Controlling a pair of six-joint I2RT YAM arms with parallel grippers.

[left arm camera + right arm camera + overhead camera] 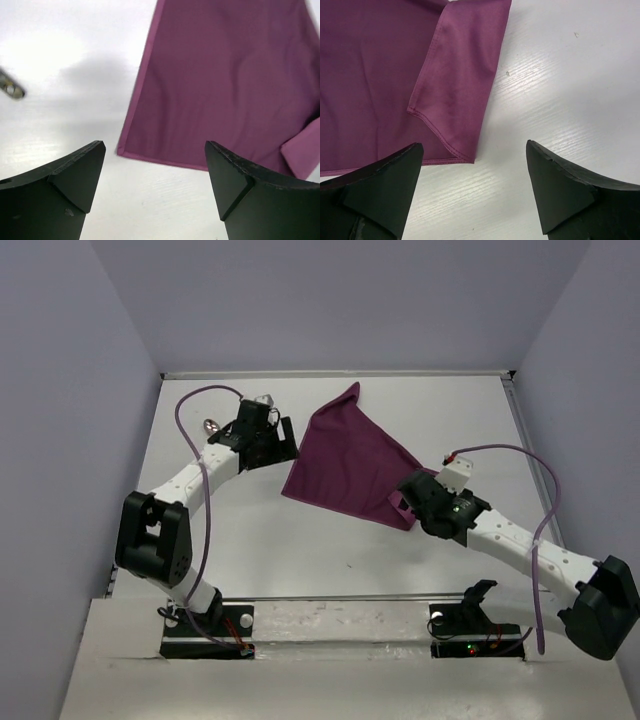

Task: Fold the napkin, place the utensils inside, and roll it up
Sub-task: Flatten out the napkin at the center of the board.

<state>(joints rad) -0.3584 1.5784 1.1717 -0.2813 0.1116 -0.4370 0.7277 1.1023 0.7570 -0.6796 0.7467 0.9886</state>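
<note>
one napkin [345, 455], one utensil [211, 425], two arms [200, 480] [520, 540].

No legible text or labels anywhere

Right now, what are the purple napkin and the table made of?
The napkin looks like soft woven cloth, matte: stitched hem, gentle wrinkles. The table may be white painted wood or laminate, slightly shiny, with faint grain lines.
</note>
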